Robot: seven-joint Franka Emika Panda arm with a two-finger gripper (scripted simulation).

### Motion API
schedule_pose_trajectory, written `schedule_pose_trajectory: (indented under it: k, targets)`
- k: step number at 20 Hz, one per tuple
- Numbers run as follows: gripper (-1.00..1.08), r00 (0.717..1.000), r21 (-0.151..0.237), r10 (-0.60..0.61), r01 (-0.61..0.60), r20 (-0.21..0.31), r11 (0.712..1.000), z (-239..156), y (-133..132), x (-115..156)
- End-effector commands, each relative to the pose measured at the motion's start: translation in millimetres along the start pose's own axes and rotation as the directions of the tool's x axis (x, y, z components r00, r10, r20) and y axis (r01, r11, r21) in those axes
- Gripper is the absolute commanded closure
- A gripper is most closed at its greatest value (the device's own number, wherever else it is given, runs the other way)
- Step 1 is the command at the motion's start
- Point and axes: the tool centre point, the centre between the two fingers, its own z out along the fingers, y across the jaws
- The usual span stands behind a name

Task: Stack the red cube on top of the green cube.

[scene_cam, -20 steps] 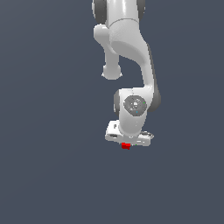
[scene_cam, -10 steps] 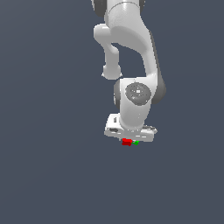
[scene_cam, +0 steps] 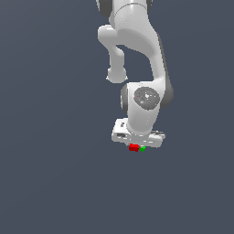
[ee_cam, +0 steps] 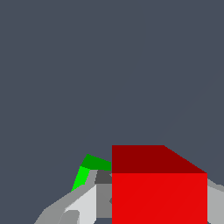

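Red cube (ee_cam: pixel 159 192) sits clamped between gripper (scene_cam: pixel 135 145) fingers, carried above floor — you have grasp done. Green cube (scene_cam: pixel 142 149) lies just beside red cube, toward exterior view's right, partly hidden behind it in wrist view. Your stack not yet made: judged remaining — centre red over green, lower, release. Whether red already overlaps green — cannot tell. Count: one red cube, one green cube, one arm (scene_cam: pixel 137 41).

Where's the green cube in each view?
Exterior view: green cube under the gripper, just to the exterior view's right of the red cube.
Wrist view: a green sliver, mostly hidden behind the red cube.
Shared landmark: the red cube.
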Motion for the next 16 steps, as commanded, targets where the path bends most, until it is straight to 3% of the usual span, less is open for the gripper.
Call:
schedule_pose_trajectory:
  k: [1,9,15,16]
  targets:
    - [1.08,1.0,0.0,-0.001,0.001,0.0,1.0,7,-7,-7]
    - [1.08,1.0,0.0,-0.001,0.001,0.001,1.0,40,-38,-38]
    - [1.08,1.0,0.0,-0.001,0.001,0.001,1.0,49,-47,-46]
    - [-0.92,1.0,0.0,-0.001,0.001,0.001,1.0,49,-47,-46]
